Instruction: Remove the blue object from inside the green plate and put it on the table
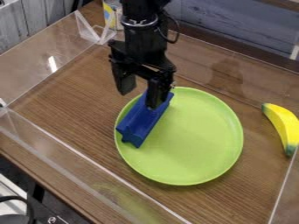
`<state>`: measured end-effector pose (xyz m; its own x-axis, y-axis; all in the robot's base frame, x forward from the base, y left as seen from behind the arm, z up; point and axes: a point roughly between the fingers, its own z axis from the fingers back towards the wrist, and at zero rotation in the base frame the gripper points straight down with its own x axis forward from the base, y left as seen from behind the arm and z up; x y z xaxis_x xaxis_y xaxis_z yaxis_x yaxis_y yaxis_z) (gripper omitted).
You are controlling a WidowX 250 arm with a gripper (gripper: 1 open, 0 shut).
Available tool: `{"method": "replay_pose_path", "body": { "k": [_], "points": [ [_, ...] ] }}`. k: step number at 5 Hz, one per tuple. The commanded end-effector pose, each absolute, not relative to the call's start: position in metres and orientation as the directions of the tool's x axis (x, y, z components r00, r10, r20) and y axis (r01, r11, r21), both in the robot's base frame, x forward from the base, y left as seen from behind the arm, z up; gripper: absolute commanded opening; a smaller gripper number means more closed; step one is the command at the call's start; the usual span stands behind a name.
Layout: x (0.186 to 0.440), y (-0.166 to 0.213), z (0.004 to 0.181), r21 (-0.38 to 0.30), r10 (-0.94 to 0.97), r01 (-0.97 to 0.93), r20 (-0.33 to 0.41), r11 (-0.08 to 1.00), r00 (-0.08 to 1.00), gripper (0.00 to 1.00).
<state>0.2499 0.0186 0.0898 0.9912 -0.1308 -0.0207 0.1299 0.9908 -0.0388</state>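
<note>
Gripper (139, 92) above upper-left part of green plate (201, 151), black, attached to black arm (145, 39) coming down from top of view. Fingers spread, visible gap between; open, no grip on anything. One fingertip at image left, over wood near plate rim; other fingertip in front of upper end of blue block (139, 125), covering a bit of it. Contact between fingertip and block: cannot tell.

Blue block inside green plate, on left side, long and narrow, ridged. Lies at a slant, lower end toward bottom left near rim, upper end toward upper right under gripper. Upper end partly hidden by black fingers. Rest of plate surface bare, lime green, round, shallow raised rim.

Plate flat on brown wood-grain table (65, 98). Yellow banana (281, 127) on table to the right of plate, apart from it, roughly upright in view, close to right edge of picture. Clear wall (70, 166) along lower left side of table. Dark cables (17, 203) beyond wall, bottom left corner. Light-colored item with yellow (112, 14) at top, behind arm and to its left in view, partly cut off by frame; too small to identify.
</note>
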Motion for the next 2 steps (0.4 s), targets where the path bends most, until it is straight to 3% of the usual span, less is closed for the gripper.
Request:
{"method": "replay_pose_path", "body": {
  "k": [1,2],
  "points": [
    [0.252,0.017,0.090,-0.035,-0.143,0.143,0.017,0.989,0.990,1.00],
    [0.252,0.017,0.076,-0.038,-0.155,0.155,0.011,0.987,0.988,1.00]
  ]
}}
